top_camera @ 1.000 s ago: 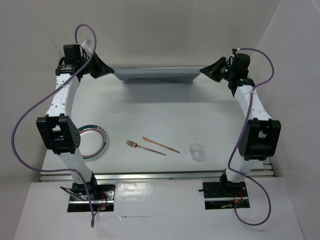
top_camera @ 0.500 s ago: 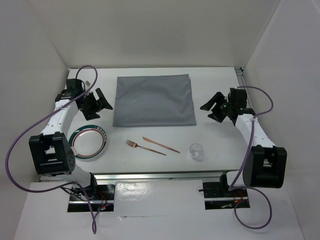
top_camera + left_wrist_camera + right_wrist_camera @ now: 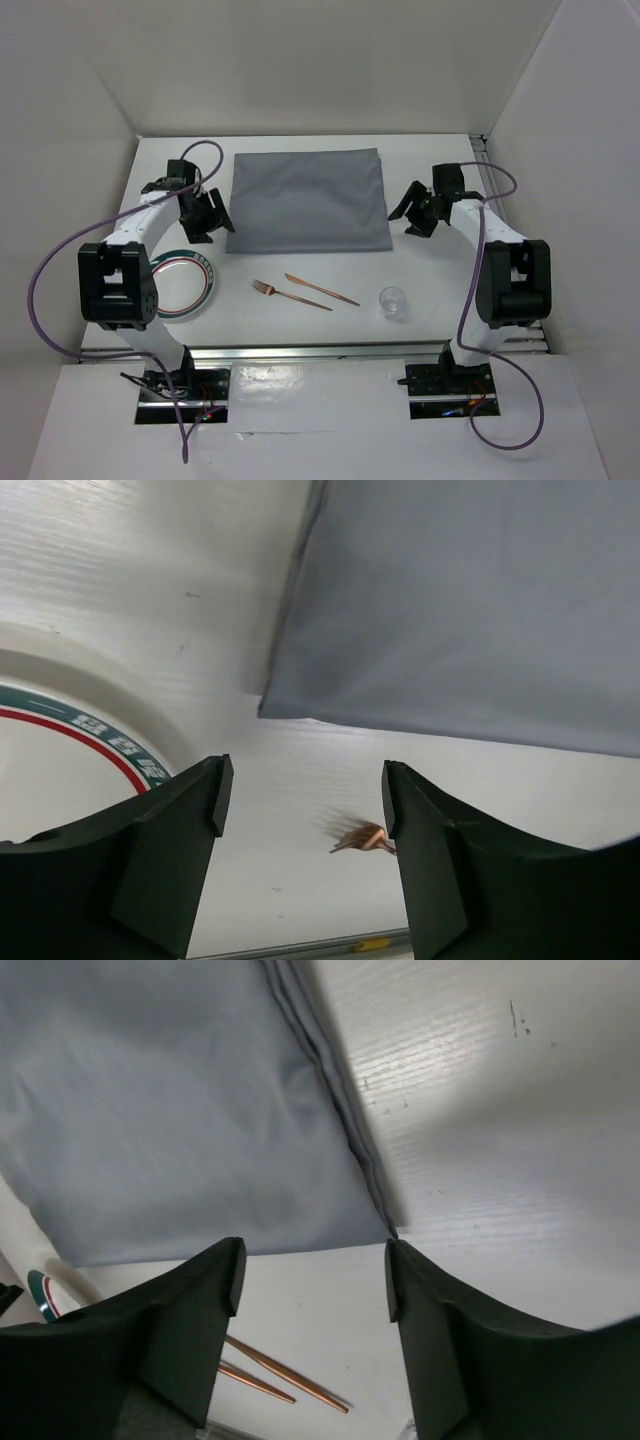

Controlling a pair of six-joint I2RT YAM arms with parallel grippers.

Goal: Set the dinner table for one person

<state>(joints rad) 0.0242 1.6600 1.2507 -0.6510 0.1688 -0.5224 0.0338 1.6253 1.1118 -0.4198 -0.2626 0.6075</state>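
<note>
A grey cloth (image 3: 307, 200) lies spread flat on the white dinner table (image 3: 450, 280). My left gripper (image 3: 215, 222) hangs open beside the cloth's near left corner (image 3: 265, 712), holding nothing. My right gripper (image 3: 404, 218) is open too, just off the cloth's near right corner (image 3: 390, 1232). A white plate with a green and red rim (image 3: 188, 285) sits at the near left, partly under my left arm. A copper fork (image 3: 288, 294) and a copper knife (image 3: 322, 289) lie in front of the cloth. A small clear glass (image 3: 393, 302) stands to their right.
White walls close the table in at the back and both sides. A metal rail (image 3: 320, 352) runs along the near edge, in front of both arm bases. Purple cables loop off each arm.
The cloth, held up at the back a second ago, now lies flat on the table. Both grippers have opened, let go of it and drawn in toward its near corners.
</note>
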